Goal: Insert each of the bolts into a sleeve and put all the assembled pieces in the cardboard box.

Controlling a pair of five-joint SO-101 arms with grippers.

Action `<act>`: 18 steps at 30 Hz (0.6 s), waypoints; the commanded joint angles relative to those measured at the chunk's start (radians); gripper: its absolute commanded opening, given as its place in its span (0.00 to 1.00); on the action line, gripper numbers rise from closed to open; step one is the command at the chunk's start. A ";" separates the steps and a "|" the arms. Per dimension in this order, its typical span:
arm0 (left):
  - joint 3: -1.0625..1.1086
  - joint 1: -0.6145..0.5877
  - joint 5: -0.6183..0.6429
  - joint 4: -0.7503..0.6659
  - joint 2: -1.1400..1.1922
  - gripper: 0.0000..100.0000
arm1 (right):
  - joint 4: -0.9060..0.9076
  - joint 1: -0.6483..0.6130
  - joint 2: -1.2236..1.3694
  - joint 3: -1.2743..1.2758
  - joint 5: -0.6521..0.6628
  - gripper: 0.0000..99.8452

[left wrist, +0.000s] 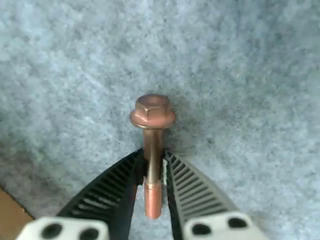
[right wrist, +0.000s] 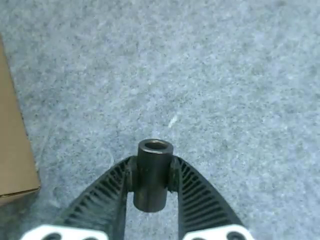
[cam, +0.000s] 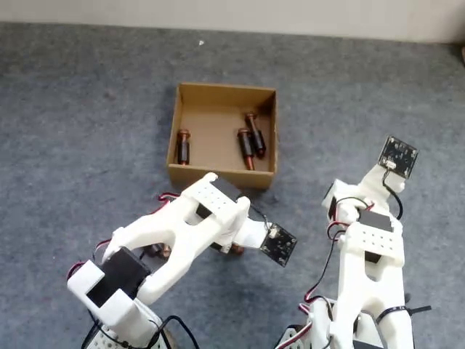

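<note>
The left gripper was clamped on the shank of a copper bolt, held over the grey carpet. Three assembled pieces lay inside the cardboard box. The right gripper pinched a black sleeve, its bore showing, near the box's corner.

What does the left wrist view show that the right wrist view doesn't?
Left wrist: a copper bolt, its shank clamped in the left claw, hex head pointing toward the camera. Right wrist: a black sleeve gripped in the right claw, open bore facing toward the camera. Both: a claw shut on its part, over grey carpet.
</note>
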 commanded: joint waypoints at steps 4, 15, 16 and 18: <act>-0.030 -0.084 -0.029 0.041 0.001 0.01 | -0.022 0.013 -0.045 -0.044 -0.005 0.01; -0.068 -0.156 0.216 0.038 0.002 0.16 | -0.024 0.013 -0.044 -0.044 -0.005 0.01; -0.068 -0.140 0.216 0.037 0.002 0.16 | -0.024 0.013 -0.044 -0.044 -0.005 0.01; -0.067 -0.099 0.221 0.031 0.005 0.16 | -0.024 0.013 -0.042 -0.044 -0.005 0.01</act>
